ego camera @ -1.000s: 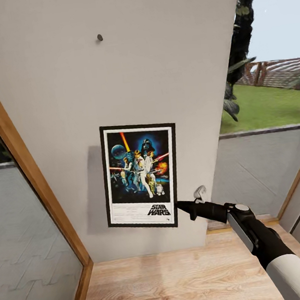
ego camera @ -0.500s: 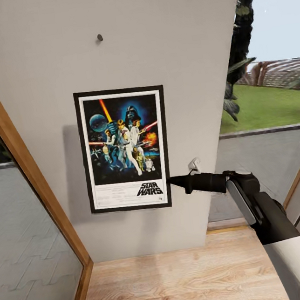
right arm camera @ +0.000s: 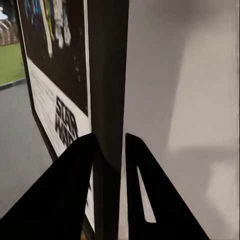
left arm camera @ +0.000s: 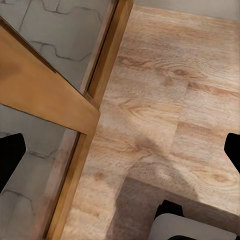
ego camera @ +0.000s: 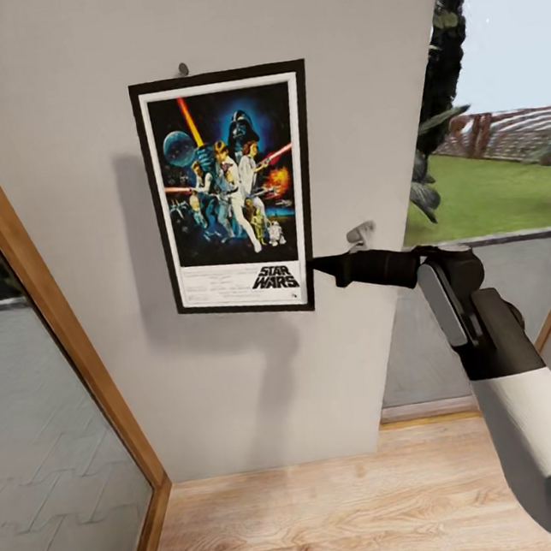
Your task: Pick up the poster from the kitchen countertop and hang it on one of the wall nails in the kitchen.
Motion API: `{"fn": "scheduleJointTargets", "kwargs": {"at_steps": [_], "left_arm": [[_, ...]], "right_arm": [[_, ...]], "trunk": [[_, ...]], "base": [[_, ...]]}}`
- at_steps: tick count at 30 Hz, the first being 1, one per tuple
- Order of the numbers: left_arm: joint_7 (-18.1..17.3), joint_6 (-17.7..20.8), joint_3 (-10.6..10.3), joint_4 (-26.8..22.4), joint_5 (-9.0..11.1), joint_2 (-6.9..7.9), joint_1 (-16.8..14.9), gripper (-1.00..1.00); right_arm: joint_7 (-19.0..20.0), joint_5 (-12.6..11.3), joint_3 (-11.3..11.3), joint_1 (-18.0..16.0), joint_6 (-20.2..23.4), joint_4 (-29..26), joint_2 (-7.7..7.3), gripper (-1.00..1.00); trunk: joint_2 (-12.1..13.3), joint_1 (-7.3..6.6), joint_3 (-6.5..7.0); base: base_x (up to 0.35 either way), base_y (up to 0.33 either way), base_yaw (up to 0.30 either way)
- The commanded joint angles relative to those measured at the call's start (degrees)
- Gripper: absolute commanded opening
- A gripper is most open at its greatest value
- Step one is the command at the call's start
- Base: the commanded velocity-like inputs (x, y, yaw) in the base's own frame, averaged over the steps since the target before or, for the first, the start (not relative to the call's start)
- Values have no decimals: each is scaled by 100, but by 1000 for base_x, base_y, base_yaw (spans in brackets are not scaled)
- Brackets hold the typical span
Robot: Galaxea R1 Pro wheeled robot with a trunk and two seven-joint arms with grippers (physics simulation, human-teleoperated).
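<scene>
- The poster (ego camera: 229, 191) looks like smooth printed paper, with a matt black frame and a flat white border.
- The wall (ego camera: 67, 120) is pale grey and matt, an even painted finish.
- The wall nail (ego camera: 184, 68) is a dark, dull stud.
- The floor (ego camera: 340, 517) is light wood plank, with grain and a slight satin sheen.
- The window frame (ego camera: 49, 295) is warm, smooth wood around clear glass.
- The right hand (ego camera: 317, 264) is smooth black plastic; the forearm behind it has a glossy white shell.

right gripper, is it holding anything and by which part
Yes: the right gripper holds the poster by the lower right edge of its black frame, jaws on either side. The left gripper's jaws are open, empty.
</scene>
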Motion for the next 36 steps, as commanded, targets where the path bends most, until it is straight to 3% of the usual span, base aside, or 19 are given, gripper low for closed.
{"fn": "scheduleJointTargets", "kwargs": {"at_steps": [1,16,28,36], "left_arm": [[-3,-9,3,-5,-2,-1,0,100],[-3,-9,3,-5,-2,-1,0,100],[-3,-9,3,-5,-2,-1,0,100],[-3,-9,3,-14,-2,-1,0,100]], "right_arm": [[4,-15,4,-34,32,-1,-3,-100],[-6,-55,3,-429,150,-106,5,-100],[-3,-380,3,-477,366,-227,7,-100],[-3,-400,3,-477,374,-230,7,-100]], "trunk": [[-11,4,-12],[-11,4,-12],[-11,4,-12],[-11,4,-12]], "base": [[0,0,0],[0,0,0],[0,0,0],[0,0,0]]}}
